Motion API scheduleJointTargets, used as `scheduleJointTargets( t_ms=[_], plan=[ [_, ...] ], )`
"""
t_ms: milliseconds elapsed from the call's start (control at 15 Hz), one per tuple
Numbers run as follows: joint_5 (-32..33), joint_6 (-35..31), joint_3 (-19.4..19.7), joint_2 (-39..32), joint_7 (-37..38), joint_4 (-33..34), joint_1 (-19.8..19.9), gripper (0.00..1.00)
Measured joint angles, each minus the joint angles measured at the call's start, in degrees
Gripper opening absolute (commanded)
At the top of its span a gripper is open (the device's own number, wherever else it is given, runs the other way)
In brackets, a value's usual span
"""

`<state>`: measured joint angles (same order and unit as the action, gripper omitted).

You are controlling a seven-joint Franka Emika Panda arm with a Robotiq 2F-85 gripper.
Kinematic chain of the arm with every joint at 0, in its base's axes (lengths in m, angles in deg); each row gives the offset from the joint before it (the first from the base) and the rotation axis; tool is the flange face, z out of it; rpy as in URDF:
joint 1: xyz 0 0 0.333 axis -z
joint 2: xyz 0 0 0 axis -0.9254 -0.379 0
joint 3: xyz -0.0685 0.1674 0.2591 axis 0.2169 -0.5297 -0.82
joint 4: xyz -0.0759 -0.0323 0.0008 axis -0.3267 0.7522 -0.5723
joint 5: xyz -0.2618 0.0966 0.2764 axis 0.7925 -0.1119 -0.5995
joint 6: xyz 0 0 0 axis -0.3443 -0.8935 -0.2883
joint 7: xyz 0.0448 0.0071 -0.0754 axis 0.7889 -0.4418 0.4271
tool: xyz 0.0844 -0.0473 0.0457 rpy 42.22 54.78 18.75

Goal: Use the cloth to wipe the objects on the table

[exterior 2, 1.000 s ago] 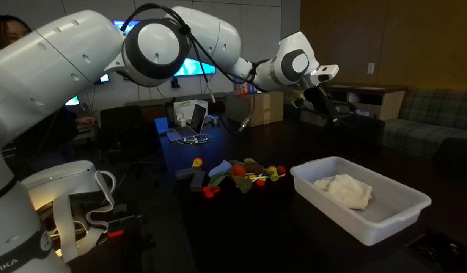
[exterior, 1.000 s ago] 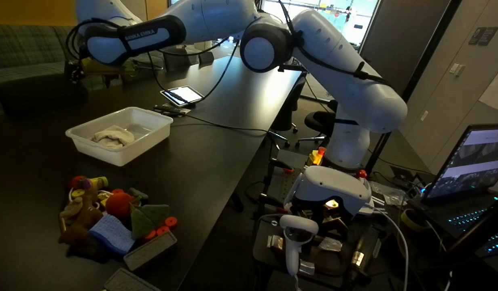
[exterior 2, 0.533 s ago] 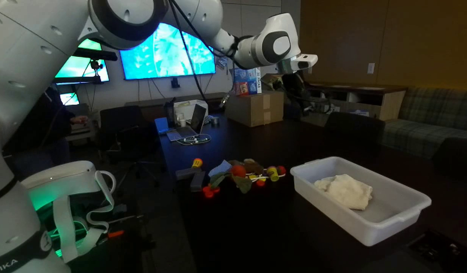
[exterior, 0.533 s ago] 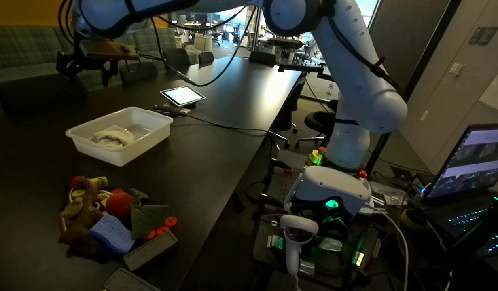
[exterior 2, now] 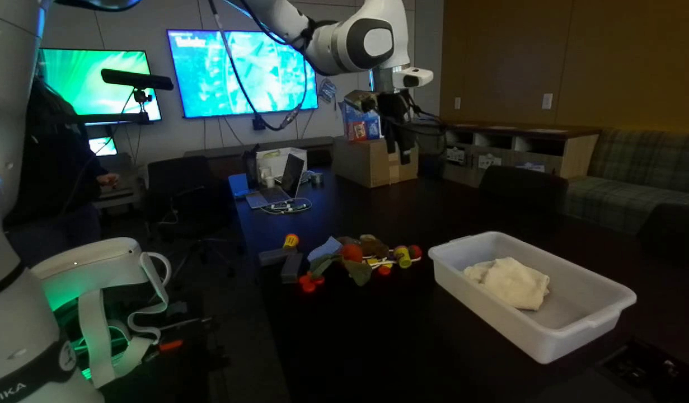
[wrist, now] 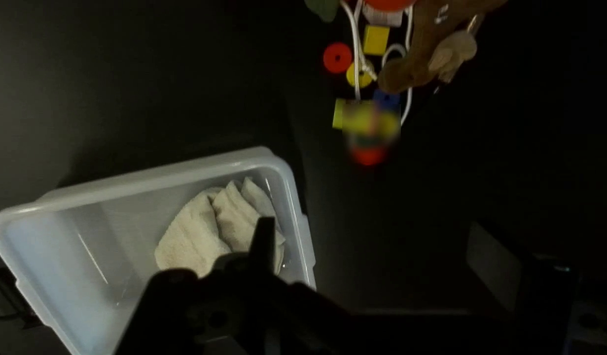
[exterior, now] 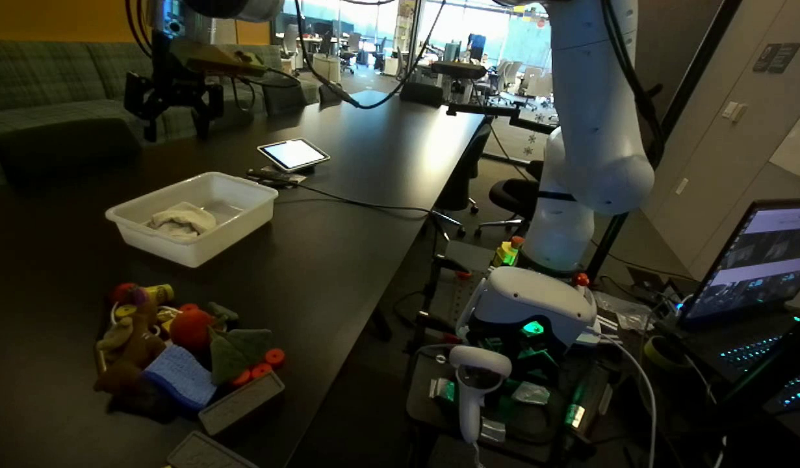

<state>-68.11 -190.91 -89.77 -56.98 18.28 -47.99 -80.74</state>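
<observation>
A cream cloth (exterior: 182, 220) lies crumpled in a white bin (exterior: 257, 195) on the dark table. The cloth (exterior 2: 512, 282) and bin (exterior 2: 590, 330) also show in an exterior view. My gripper (exterior: 176, 127) points down, open and empty, high above the table beyond the bin; it also shows dark in an exterior view (exterior 2: 398, 151). In the wrist view the fingers (wrist: 374, 236) are wide apart, and the left one overlaps the cloth (wrist: 195, 236) in the picture. A pile of toys holds an orange-red ball (exterior: 192, 329), a brown plush (exterior: 136, 344), green felt (exterior: 240, 351) and a blue patch (exterior: 180, 376).
Two grey blocks (exterior: 242, 402) lie by the toys at the table edge. A tablet (exterior: 294, 154) and a cable lie behind the bin. A laptop (exterior 2: 291, 176) and a cardboard box (exterior 2: 378, 159) stand at the far table end. A white headset (exterior: 536, 292) sits beside the table.
The arm has moved, and the gripper has turned from tilted to pointing down. It has shifted left, towards the cardboard box, in an exterior view. The bin, cloth and toys have not moved.
</observation>
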Motion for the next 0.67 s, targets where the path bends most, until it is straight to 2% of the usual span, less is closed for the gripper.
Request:
scheduleJointTargets(
  t_ms=[333, 667],
  plan=[
    [-6.8, 2.3, -2.6, 13.1, -5.8, -15.4, 1.6, 1.00],
    [-13.2, 3.9, -3.2, 27.9, -11.8, -31.7, 2.2, 1.00]
  ],
)
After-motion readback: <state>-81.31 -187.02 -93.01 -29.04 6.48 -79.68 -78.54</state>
